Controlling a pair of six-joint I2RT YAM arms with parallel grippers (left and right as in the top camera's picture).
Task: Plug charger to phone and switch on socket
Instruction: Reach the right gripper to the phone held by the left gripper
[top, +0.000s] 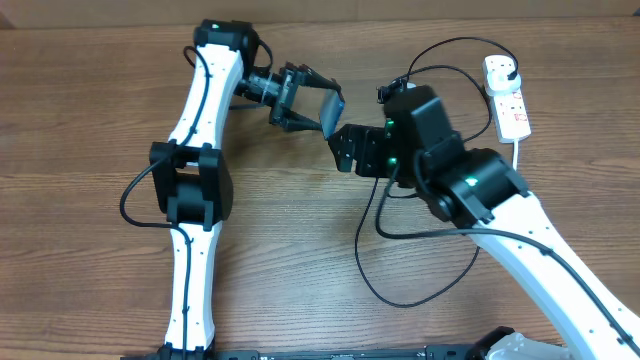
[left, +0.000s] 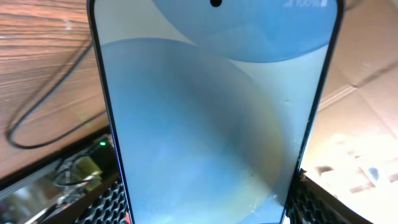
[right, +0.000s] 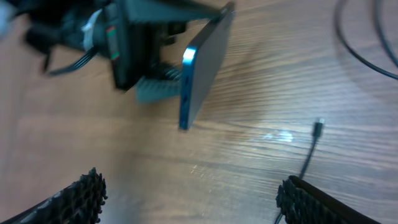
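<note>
The left gripper (top: 300, 102) is clamped on the phone (top: 327, 106) and holds it clear of the table (top: 80, 90), over the middle of the table and toward its far edge; in the left wrist view the lit blue screen fills nearly the whole picture, with the gripper's ribbed pads showing at both of its lower sides; in the right wrist view the phone hangs tilted, its short bottom edge turned toward the right gripper (right: 189, 183); that gripper's jaws stand wide apart with nothing between them, its dark ribbed fingers (right: 74, 199) high above the wood, just to the right of the phone in the overhead view; the charger (top: 455, 40) trails in loose black loops across the right half of the table and under the right arm; its connector tip (right: 319, 126) lies free on the wood, apart from the phone, and the cable behind it runs back close by the right-hand finger, whether touching I cannot tell; the socket (top: 507, 95) lies near the far right corner, a black plug (top: 500, 68) seated at its far end and its white lead (top: 517, 150) running toward the near edge; the switch position is too small to read.
</note>
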